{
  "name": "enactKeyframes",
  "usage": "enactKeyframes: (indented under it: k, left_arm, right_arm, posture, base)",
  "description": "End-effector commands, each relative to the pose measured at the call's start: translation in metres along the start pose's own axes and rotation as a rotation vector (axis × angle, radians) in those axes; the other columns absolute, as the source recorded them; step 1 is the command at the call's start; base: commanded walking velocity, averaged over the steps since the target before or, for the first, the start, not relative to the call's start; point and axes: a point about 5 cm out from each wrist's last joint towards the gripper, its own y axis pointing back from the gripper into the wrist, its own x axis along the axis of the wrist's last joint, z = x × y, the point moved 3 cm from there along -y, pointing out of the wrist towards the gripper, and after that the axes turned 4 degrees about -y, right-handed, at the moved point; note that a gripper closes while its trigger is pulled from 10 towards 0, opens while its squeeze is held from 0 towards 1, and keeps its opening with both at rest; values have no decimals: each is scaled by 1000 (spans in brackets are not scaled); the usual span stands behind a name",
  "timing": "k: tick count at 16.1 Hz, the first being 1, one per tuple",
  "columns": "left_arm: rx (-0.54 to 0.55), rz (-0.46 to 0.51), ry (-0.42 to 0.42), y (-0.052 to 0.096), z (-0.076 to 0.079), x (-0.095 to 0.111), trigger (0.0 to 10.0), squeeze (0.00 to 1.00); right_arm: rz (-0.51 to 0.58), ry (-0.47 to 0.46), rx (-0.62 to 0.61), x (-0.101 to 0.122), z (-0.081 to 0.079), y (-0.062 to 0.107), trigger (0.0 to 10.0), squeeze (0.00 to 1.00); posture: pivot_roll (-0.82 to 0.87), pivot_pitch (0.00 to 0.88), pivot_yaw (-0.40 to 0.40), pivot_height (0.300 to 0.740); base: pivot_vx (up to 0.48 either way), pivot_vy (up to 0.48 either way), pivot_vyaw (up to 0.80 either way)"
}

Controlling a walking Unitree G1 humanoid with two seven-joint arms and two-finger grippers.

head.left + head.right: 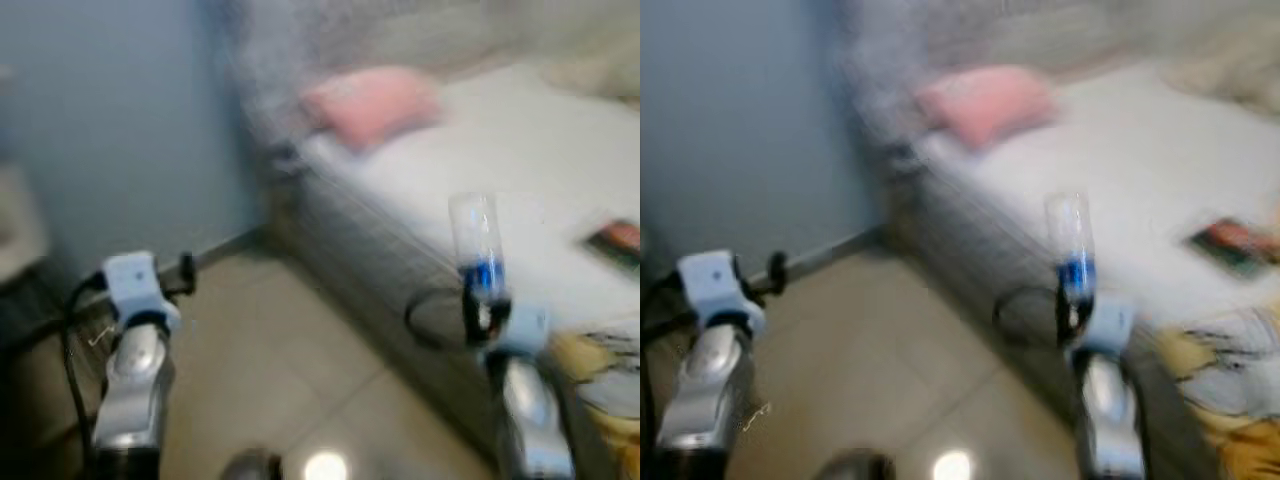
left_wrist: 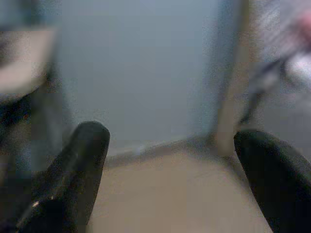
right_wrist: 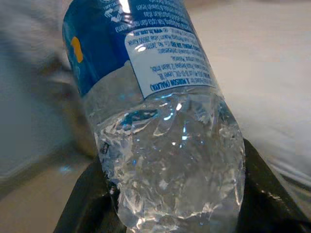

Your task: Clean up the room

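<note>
We've got the right gripper (image 3: 170, 204) clamped on the bottle (image 1: 478, 245), held upside down beside the bed (image 1: 520, 160), probably for carrying to a bin. Left gripper (image 2: 170, 170) hangs spread and empty. Pink pillow (image 1: 372, 103) sits at the bed's far end.

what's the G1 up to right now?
It's in a bedroom, beside the bed. The right gripper holds a clear plastic water bottle with a blue label upside down, clamped at its lower end. The left gripper is open and holds nothing, pointed at the blue wall. The head views are blurred.
</note>
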Motion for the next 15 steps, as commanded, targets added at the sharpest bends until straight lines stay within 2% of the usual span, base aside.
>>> enactKeyframes:
  k: [1, 2, 4, 6, 7, 9, 10, 11, 13, 15]
  left_arm:
    - [-47, -15, -7, -2, 23, 2, 10000, 0]
    - [-59, -11, -5, -3, 28, 4, 10000, 0]
    - [-138, 76, -70, -5, 46, 22, 10000, 0]
    - [-142, 93, -51, -10, 57, 31, 10000, 0]
    - [-142, 100, -55, -9, 58, 32, 10000, 0]
    - [-134, 84, -62, -9, 56, 28, 10000, 0]
    - [-130, 70, -82, -9, 51, 24, 10000, 0]
    - [-128, 51, -145, -9, 37, 16, 10000, 0]
    - [-101, 5, -172, -8, 31, 7, 10000, 0]
    - [-54, -3, -152, -11, 35, 14, 10000, 0]
  right_arm:
    - [11, -18, 1, -1, -4, 0, 0, 0]
    - [9, -24, 5, -1, -5, 0, 0, 0]
    - [-14, -37, 38, -5, -14, -4, 0, 0]
    - [-30, -13, 113, -5, -27, -8, 0, 0]
    - [-26, 0, 122, -4, -29, -9, 0, 0]
    - [-35, 5, 108, -5, -26, -10, 0, 0]
    - [-41, -3, 88, -7, -21, -10, 0, 0]
    - [-39, -21, 86, -7, -20, -9, 0, 0]
    - [-43, -45, 77, -9, -19, -8, 0, 0]
    - [-65, -92, 72, -12, -17, -9, 0, 0]
  posture:
    - [-14, 0, -14, 740]
    - [-9, 0, -19, 740]
    - [12, 0, -36, 740]
    - [17, 0, -51, 740]
    - [17, 0, -54, 740]
    - [18, 0, -47, 740]
    - [12, 0, -40, 740]
    - [6, 0, -28, 740]
    - [3, 0, -25, 740]
    - [9, 0, -26, 740]
  base:
    - [0, 0, 556]
    - [0, 0, 538]
    - [0, 0, 538]
    - [0, 0, 534]
    - [0, 0, 481]
    - [0, 0, 434]
    - [0, 0, 438]
    - [0, 0, 438]
    - [0, 0, 431]
    - [0, 0, 438]
